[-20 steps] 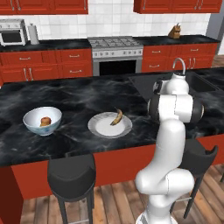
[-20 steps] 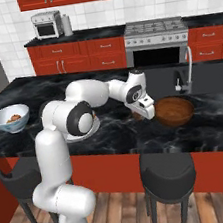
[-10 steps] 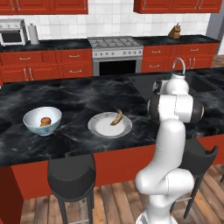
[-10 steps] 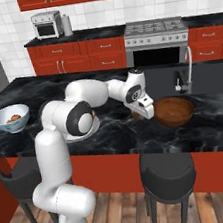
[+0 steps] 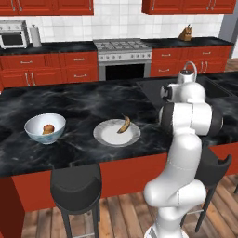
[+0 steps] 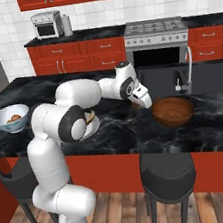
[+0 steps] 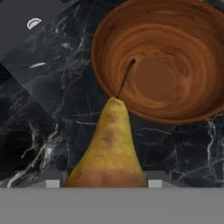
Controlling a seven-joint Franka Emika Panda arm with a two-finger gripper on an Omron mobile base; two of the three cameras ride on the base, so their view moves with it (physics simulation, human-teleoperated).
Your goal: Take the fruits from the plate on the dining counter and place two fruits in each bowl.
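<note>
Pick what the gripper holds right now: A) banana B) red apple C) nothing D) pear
D: in the hand view a yellow-brown pear with a stem sits between the gripper's fingertips, near the wooden bowl; the banana lies on the plate.

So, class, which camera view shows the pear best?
The hand view: the pear fills the foreground, stem towards the wooden bowl. In the right base view it is hidden at the claw; the left base view gives nothing clear.

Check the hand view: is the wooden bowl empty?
Yes. The wooden bowl shows bare wood inside, while the pear sits between the gripper fingers.
</note>
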